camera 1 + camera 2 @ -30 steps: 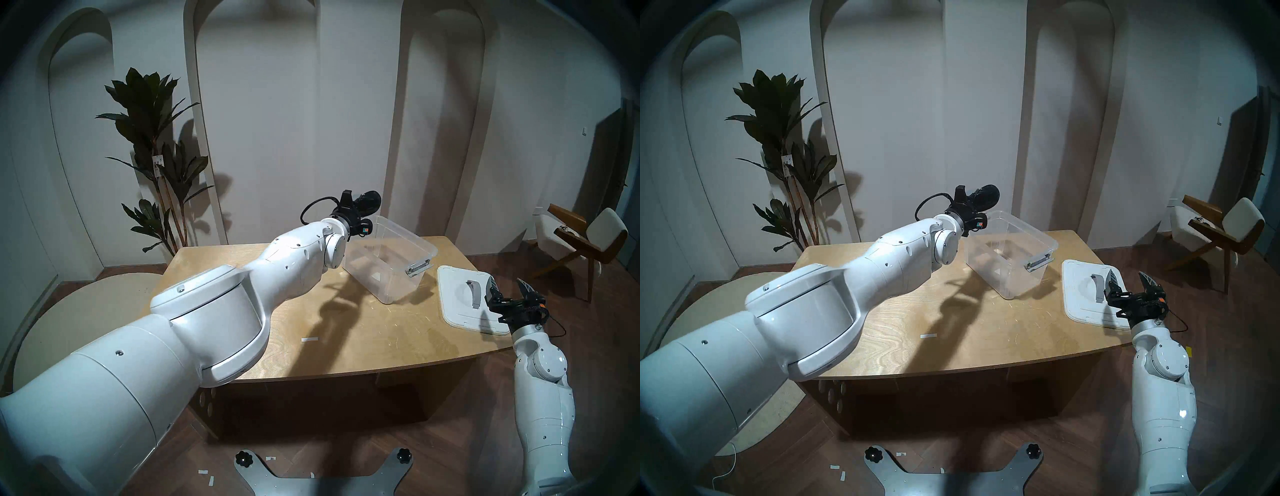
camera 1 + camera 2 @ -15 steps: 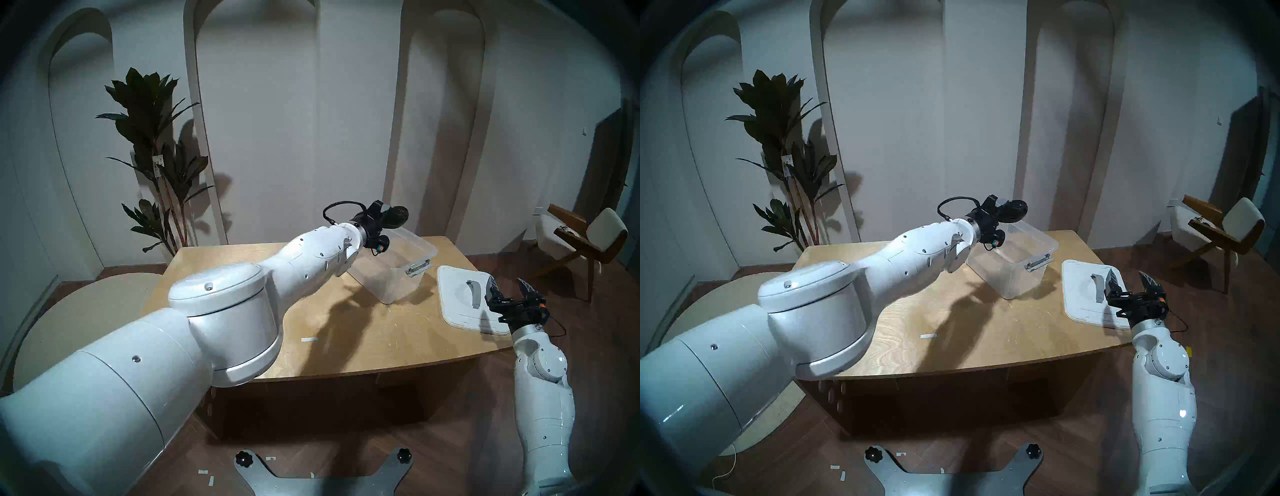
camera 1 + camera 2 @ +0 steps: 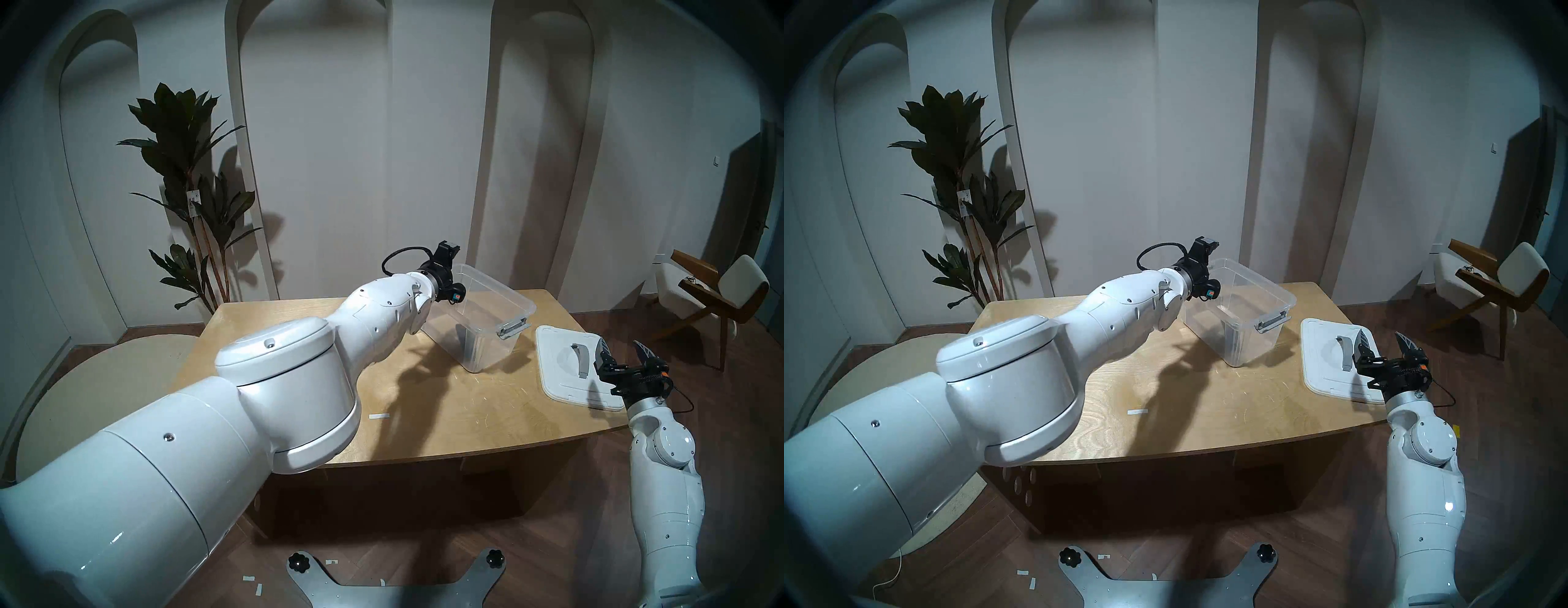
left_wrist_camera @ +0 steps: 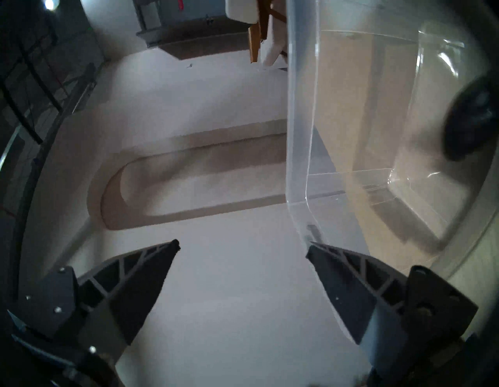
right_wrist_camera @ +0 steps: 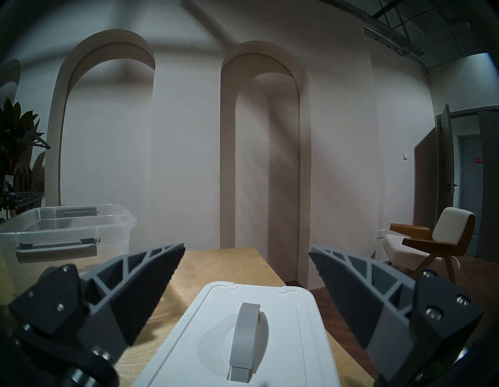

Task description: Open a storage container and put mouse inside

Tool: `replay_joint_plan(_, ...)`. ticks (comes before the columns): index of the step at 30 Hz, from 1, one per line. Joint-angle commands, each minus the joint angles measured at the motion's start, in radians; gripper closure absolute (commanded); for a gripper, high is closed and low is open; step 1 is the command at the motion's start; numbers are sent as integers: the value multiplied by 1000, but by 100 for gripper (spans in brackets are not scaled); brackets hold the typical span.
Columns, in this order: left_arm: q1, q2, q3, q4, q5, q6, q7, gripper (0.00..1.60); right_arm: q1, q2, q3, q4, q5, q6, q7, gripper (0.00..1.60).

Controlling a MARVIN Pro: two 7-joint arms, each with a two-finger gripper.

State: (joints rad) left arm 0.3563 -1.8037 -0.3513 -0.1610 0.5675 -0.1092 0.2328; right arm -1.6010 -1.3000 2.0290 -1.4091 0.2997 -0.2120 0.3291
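From the head's left eye I see the storage container [image 3: 481,316], lid off, standing on the far right part of the wooden table [image 3: 445,407], with a dark streaky blur low inside it near the front wall that I take for the mouse [image 3: 462,335], too smeared to be sure. My left gripper [image 3: 450,249] sits high beside the bin's far left corner; from here I cannot tell how wide it is. The white lid [image 3: 564,373] lies flat at the table's right edge, grey handle up, and my right gripper [image 3: 623,352] hovers at its near right side, fingers spread wide with nothing between them. The head's right eye shows much the same: the bin [image 3: 1242,314] open, the lid [image 3: 1327,361] apart from it on its right, the right gripper [image 3: 1386,346] wide over the lid's edge. In the left wrist view, turned on its side, my left gripper [image 4: 243,247] is wide open and empty, the bin's clear rim [image 4: 299,135] runs just past one fingertip, and a blurred black oval, the mouse [image 4: 469,119], shows inside the bin. In the right wrist view my fingers [image 5: 151,273] stand far apart above the lid [image 5: 210,337], with the bin [image 5: 62,235] to the left.
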Motion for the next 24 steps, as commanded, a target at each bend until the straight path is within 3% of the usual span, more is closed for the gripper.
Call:
replay_joint_plan(1,-78,25,-126,-14,-205,13,52,0,8,2,-2,-15,1,-5,2,0)
replay_joint_plan(3,-83,43,-190,-12,-248,19,74,0,8,2,-2,-14,1,-5,2,0)
replay_joint_plan(11,-76,123,-334,-8,-440,22,186,0,9,2,-2,-10,1,-5,2,0)
replay_joint_plan(13,-70,140,-343,-7,-479,19,207,0,10,3,-2,-9,1,-5,2,0)
replay_joint_plan(24,3,159,-493,-24,-653,-32,353,0,11,3,-2,-8,2,-6,3,0)
